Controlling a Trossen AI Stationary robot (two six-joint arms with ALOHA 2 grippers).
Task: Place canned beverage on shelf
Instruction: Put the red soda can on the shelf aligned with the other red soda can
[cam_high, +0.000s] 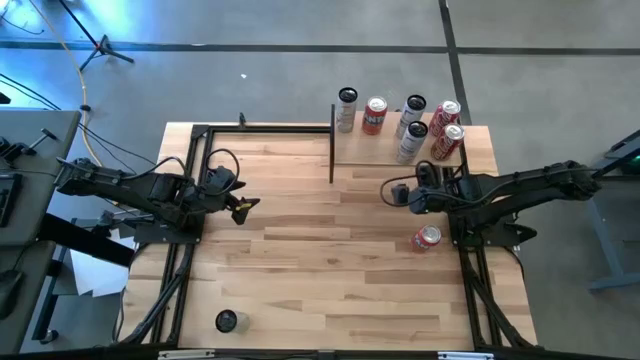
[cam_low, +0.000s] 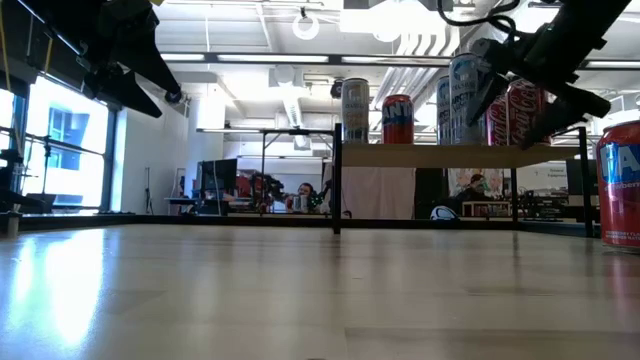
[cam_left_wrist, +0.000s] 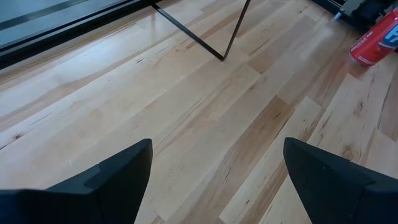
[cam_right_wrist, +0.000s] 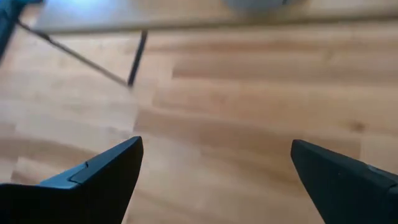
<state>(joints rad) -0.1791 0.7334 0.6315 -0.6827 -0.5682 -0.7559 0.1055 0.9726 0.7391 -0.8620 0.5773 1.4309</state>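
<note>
So the overhead shot is the only one that lays out the whole table (cam_high: 330, 250): the shelf (cam_high: 380, 150) sits at the far right corner with six cans on it, one silver with a dark top (cam_high: 347, 109), one orange-red (cam_high: 374, 115), two tall silver ones (cam_high: 411, 130) and two red ones (cam_high: 447, 128). A seventh, a red can (cam_high: 427, 238), stands upright on the table near the right arm's base, and a small dark can (cam_high: 227, 321) stands alone near the front left edge. From table level you get what the top view can't show: the shelf board is raised on thin black uprights, the cans stand upright on it, and the red can pokes in at the right edge. The left wrist camera catches that same red can off in a corner, plus bare planks. The left gripper (cam_high: 243, 207) hangs over the left middle of the table, fingers apart, empty. The right gripper (cam_high: 393, 192) hovers just in front of the shelf, also spread wide and holding nothing.
</note>
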